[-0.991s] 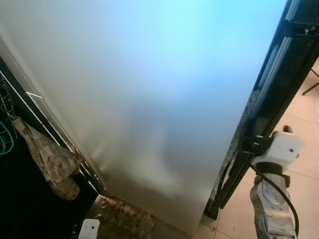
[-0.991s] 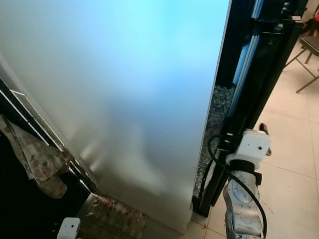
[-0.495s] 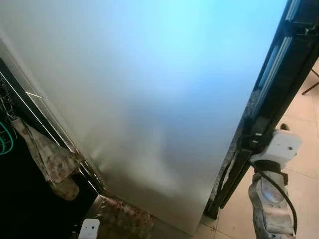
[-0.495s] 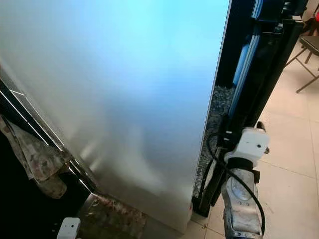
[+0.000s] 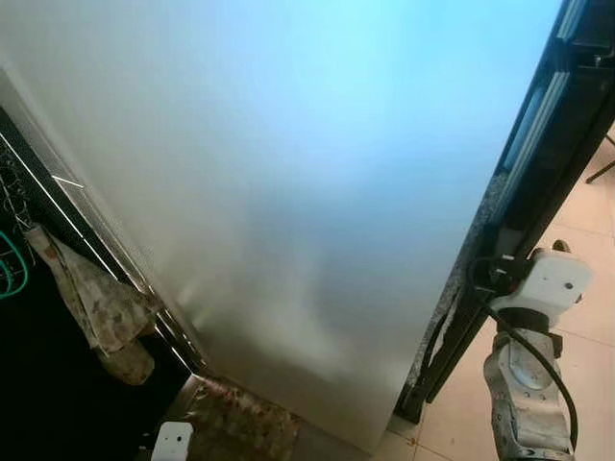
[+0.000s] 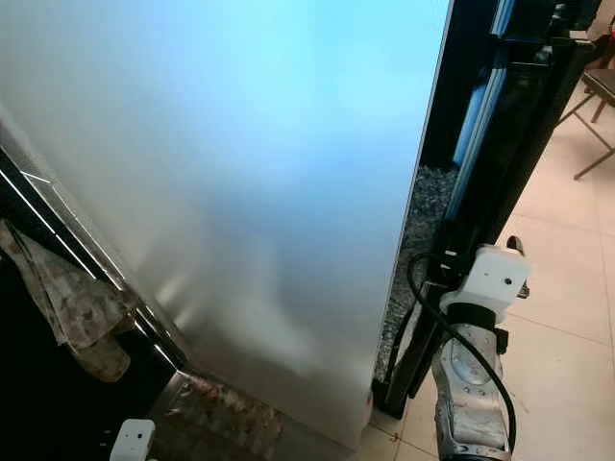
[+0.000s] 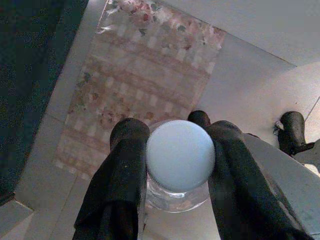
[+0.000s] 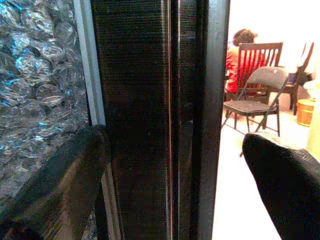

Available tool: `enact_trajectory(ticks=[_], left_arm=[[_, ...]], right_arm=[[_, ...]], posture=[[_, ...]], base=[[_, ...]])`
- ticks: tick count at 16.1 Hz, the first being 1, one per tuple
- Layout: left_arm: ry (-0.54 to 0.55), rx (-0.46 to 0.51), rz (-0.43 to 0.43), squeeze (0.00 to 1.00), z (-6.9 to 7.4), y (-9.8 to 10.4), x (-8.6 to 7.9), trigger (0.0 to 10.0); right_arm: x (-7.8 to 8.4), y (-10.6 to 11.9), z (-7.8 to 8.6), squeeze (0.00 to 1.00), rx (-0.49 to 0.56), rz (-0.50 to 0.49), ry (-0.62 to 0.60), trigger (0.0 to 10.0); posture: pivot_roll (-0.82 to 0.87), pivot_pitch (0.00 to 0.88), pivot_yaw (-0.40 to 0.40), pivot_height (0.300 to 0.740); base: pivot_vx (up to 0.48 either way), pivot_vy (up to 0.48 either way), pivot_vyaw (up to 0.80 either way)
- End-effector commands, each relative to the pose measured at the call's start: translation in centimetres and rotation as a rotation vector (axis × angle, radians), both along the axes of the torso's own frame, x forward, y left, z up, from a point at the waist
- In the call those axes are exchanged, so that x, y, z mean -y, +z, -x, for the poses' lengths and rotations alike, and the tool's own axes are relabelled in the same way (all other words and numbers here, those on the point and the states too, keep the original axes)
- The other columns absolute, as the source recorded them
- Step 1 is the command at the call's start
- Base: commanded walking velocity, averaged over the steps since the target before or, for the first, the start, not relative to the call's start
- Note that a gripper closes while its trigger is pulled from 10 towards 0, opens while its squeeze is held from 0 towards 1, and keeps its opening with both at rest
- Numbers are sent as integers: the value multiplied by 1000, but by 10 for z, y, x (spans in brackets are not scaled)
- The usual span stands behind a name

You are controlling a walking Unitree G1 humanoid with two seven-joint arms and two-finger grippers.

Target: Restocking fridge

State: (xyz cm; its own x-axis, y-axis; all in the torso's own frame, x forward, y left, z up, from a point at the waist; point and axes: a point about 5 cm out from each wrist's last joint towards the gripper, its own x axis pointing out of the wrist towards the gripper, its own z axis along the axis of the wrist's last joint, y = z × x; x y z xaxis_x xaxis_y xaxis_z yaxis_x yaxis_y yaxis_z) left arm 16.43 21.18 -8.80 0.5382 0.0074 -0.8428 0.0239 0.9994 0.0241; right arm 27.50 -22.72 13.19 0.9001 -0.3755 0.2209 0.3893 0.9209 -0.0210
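The wide silver fridge door [image 5: 288,192] stands close in front of the robot and takes up most of the scene. To its left, a patterned cloth [image 5: 101,307] hangs against a dark appliance front [image 5: 38,403]. To its right runs a tall black frame [image 6: 490,173], with a strip of clear bubble wrap showing between the door's edge and the frame. The right arm [image 5: 524,384] is raised at the near right, its white wrist housing beside the foot of the black frame, above the beige floor tiles [image 6: 567,288]. In the right wrist view, the right gripper [image 8: 175,165] has its two black fingers spread wide apart with nothing between them, one on each side of the black frame; beyond stand a folding chair [image 8: 255,102] and a seated person in red [image 8: 235,60]. The left gripper [image 7: 172,135] hangs low above a patterned floor mat [image 7: 140,80] and is clamped on a clear bottle [image 7: 180,170], its fingers pressing either side just under the pale round cap.
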Motion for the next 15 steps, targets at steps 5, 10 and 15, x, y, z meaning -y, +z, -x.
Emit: enact_trajectory(ticks=[5,10,15], left_arm=[[1,-21,-12,0,3,-1,-3,10000],[2,-20,-9,0,3,-1,-2,10000],[10,-20,-5,0,3,-1,-1,10000]], right_arm=[[39,-6,21,0,-25,23,-239,10000],[59,-12,41,0,-46,37,-374,10000],[89,-41,67,0,-164,-4,-487,10000]], posture=[[-136,0,95,740],[-134,0,90,740],[-131,0,83,740]], base=[[0,0,0],[0,0,0],[0,0,0]])
